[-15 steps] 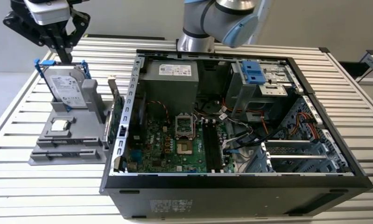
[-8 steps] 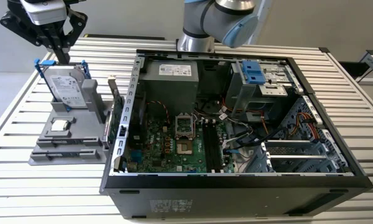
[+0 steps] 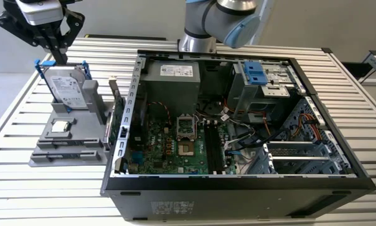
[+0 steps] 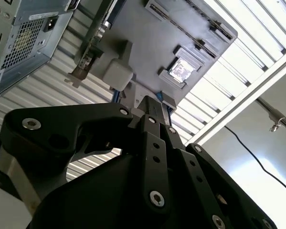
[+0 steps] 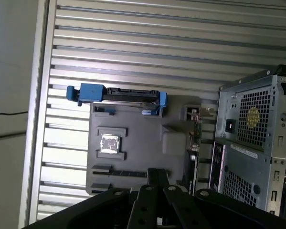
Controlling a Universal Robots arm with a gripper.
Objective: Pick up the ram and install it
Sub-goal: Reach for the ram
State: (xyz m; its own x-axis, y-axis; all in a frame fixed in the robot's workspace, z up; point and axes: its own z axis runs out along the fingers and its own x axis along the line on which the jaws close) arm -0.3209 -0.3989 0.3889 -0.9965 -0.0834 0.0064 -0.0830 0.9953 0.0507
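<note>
Ram, as best I am making out, is lying as a dark strip (image 5: 128, 172) in a long groove of the gray holder (image 5: 143, 143), at the holder's end away from the hard drive (image 5: 126, 93). I am not finding it with any certainty in the exterior view.

I am looking at the slatted table (image 3: 24, 188) first. The holder (image 3: 50, 160) is sitting close to the table edge on the exterior view's left, with bare slats showing along that edge and along the near edge. The open computer case (image 3: 238, 193) is taking up the table's middle and reaching nearly to the near edge. Between holder and case only a narrow gap is showing, and a green expansion card (image 3: 118, 122) is standing in it.

The gripper (image 3: 61, 59) is hanging toward the table's far corner on the exterior view's left, above the hard drive (image 3: 67, 87) standing upright at the holder's far end. Its fingers (image 4: 152, 114) are looking pressed together, and I am seeing nothing pinched between them. In the first wrist view the gripper (image 5: 157, 172) is showing just beside one end of the dark strip; I cannot tell whether they are touching. A processor chip (image 5: 109, 144) is resting on the holder between the drive and that groove. The black memory slots (image 3: 212, 141) are lying inside the case, well apart from the gripper.
</note>
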